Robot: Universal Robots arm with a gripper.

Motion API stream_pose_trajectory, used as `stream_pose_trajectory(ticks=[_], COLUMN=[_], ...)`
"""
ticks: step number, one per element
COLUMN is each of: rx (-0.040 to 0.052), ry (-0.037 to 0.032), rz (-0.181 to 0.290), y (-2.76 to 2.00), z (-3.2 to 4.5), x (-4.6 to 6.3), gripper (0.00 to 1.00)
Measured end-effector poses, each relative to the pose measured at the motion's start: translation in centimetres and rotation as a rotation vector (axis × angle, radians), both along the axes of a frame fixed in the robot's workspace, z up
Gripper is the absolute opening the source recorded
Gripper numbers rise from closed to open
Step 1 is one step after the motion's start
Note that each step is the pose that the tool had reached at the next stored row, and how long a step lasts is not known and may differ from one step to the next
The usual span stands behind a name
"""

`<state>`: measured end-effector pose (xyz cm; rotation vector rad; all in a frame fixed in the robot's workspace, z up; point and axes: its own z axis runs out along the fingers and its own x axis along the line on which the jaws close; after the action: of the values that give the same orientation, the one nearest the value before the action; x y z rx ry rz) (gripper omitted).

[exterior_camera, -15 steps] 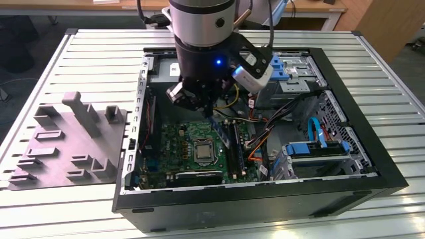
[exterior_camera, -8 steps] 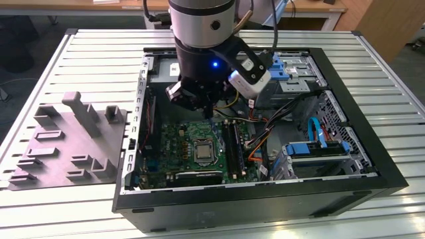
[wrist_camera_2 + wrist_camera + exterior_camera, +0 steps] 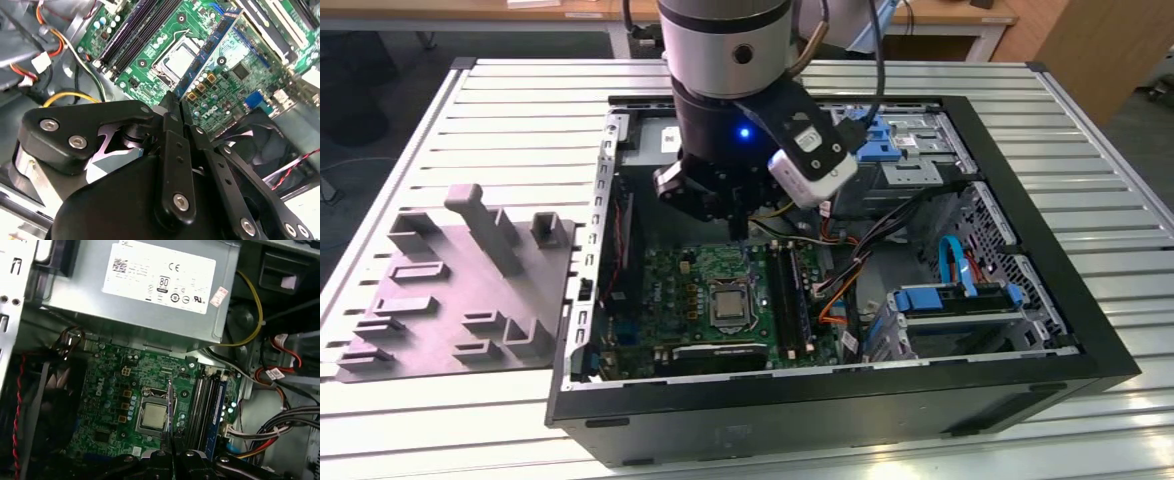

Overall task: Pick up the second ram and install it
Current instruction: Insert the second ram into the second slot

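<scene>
Claw point(image 3: 175, 107) clamped on ram point(image 3: 212, 47) (edge-on below the claw, over CPU point(image 3: 180, 60)): align it square and parallel to slots point(image 3: 137, 32) alongside, without tilt.

Table point(image 3: 1067, 180): ribbed bare metal, dull sheen. Case point(image 3: 854, 405): matt black. Tray point(image 3: 454, 300) at the exterior view's left: matt grey plastic. Motherboard point(image 3: 110, 390): glossy green. Ram point(image 3: 216, 44): glossy blue. Gripper point(image 3: 172, 105): smooth black metal, steel screws.
</scene>
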<state>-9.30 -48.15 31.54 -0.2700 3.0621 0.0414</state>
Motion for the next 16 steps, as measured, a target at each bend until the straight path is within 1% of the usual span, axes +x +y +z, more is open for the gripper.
stream_pose_trajectory(ticks=[6,12,16], rx=[0.0000,-0.0001,0.0001], ry=[0.0000,0.0000,0.0000], rz=[-0.109,-0.112,-0.112], y=[0.00,0.00,0.00], z=[-0.14,-0.15,-0.30], x=[0.00,0.00,0.15], gripper=[0.14,0.14,0.14])
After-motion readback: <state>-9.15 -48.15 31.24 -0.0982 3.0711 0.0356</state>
